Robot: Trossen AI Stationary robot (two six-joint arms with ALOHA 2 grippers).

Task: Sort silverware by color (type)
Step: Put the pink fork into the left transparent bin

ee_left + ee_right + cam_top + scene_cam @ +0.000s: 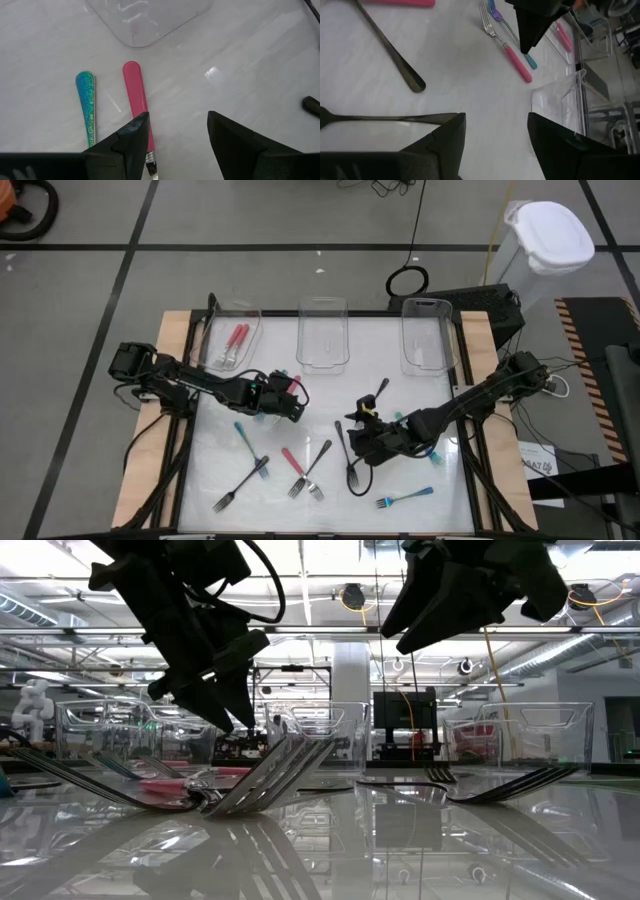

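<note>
- Along the far edge of the white table (pixel 220 470) stand three clear trays; the left tray (pixel 229 343) holds two pink forks (pixel 236 344).
- Left gripper (pixel 292 402), fingers spread and holding nothing, hovers beside a pink fork (pixel 137 97) and a teal fork (pixel 86 100).
- Right gripper (pixel 358 442), likewise spread and bare, sits over a black fork (pixel 349 462).
- Other forks lie scattered near the front, including a blue fork (pixel 405 498).

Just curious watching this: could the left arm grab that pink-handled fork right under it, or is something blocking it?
Probably yes. The left hand is open, right over the pink fork; only a teal fork lies beside it, apart.
</note>
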